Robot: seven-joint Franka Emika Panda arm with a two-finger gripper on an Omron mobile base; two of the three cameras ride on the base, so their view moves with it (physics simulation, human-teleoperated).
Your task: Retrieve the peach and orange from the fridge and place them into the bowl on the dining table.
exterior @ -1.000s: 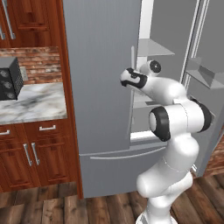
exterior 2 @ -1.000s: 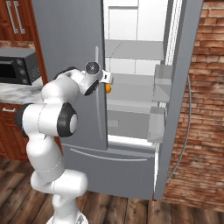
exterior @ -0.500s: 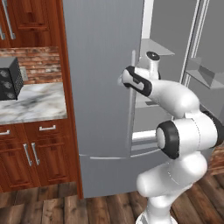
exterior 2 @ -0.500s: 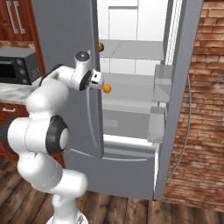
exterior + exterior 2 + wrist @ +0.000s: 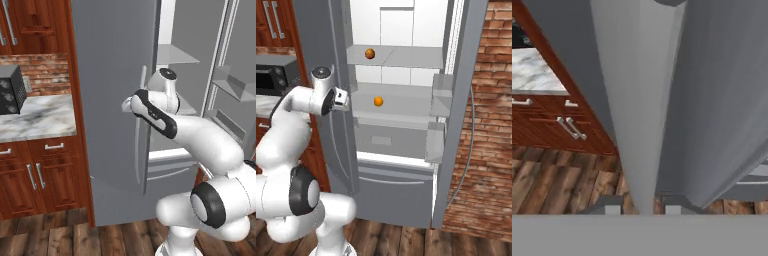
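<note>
The grey fridge (image 5: 110, 75) stands with its right door wide open and its left door (image 5: 338, 60) partly swung out. Inside, the reddish-tan peach (image 5: 370, 53) sits on an upper shelf and the bright orange (image 5: 378, 101) on the shelf below. My gripper (image 5: 129, 105) (image 5: 344, 99) is shut on the left door's long handle (image 5: 138, 150). In the hand view that handle (image 5: 642, 125) runs up from between my fingertips (image 5: 613, 210). The bowl and the dining table are out of view.
A marble wall counter (image 5: 35, 117) with a dark microwave (image 5: 10, 95) and wood drawers (image 5: 45, 170) lies left of the fridge. The open right door (image 5: 456, 125) carries bins (image 5: 440, 90), and a brick wall (image 5: 491, 125) stands beyond it.
The left fridge door has swung further open with my gripper on its handle. My arm has drawn back to the left. The peach has come into view in the right base view.
</note>
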